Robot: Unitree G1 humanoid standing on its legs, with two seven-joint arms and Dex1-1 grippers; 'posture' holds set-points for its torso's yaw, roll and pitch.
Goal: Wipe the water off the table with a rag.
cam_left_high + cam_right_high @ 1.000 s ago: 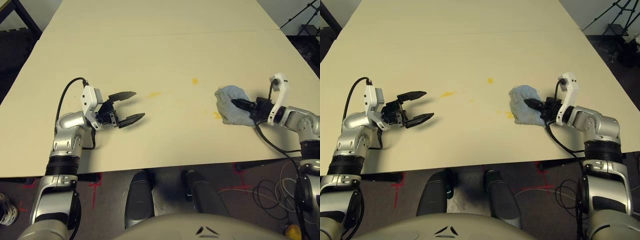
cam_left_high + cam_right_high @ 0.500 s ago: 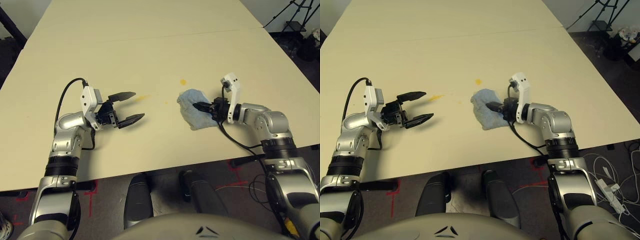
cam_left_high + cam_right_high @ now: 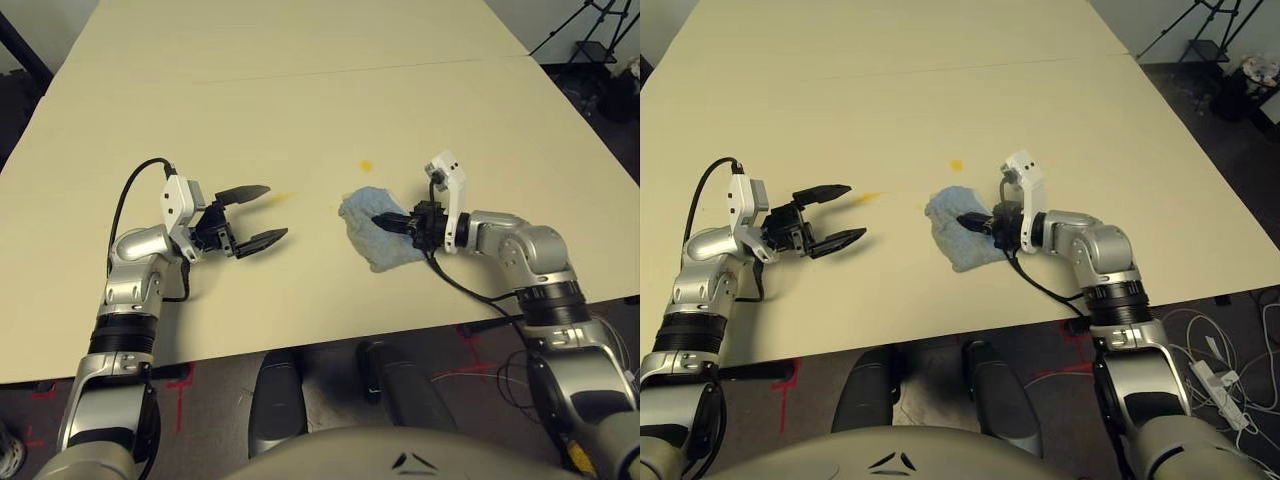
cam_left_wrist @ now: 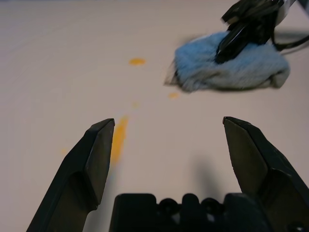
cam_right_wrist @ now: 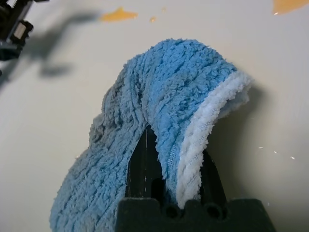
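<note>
The light blue rag lies bunched on the cream table, right of centre. My right gripper is shut on the rag, its fingers pinching a fold and pressing it against the tabletop. Water shows as a round yellow-orange spot just beyond the rag, a tiny dot to its left, and a smear near my left gripper. My left gripper hovers open and empty left of the rag, with the smear by one finger.
The table's seam line runs across its far part. The front edge is close below both arms. A black tripod stands off the far right corner, and cables lie on the floor at right.
My right gripper has dragged the rag leftward across the table toward the centre, passing over a yellow smear that was beside it. The left arm has stayed still. The camera shifted earlier.
</note>
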